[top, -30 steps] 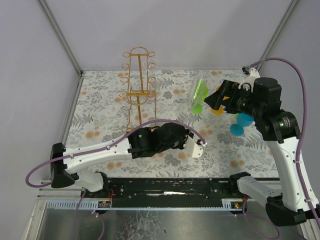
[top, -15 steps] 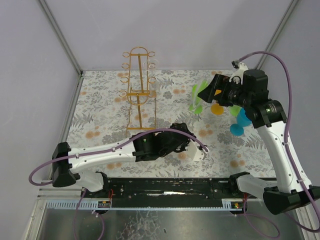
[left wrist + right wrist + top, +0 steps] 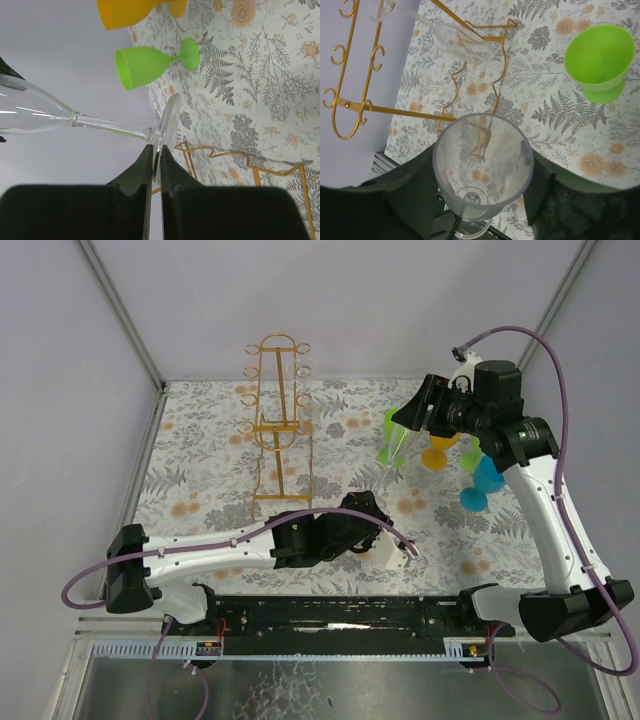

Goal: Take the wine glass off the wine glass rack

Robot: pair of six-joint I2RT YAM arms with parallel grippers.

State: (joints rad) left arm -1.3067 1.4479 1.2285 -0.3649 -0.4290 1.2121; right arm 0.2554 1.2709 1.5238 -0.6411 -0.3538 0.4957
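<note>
Between the clenched fingers of the right gripper (image 3: 479, 180) sat the wine glass (image 3: 481, 160), clear, gripped at the bowl and held in the air over the right side of the table (image 3: 200, 460), well apart from the rack (image 3: 277, 425) at the back left, where a second glass (image 3: 457, 37) hung. A green cup (image 3: 600, 62) and an orange cup (image 3: 437, 453) stood on the table near it. Nearer the bases, the left gripper (image 3: 155, 152) hung low, its jaws pressed together on the foot of the same wine glass

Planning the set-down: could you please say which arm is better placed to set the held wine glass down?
Probably right: the right pincer grips the wine glass; the left pincer is shut on the glass's foot.
</note>
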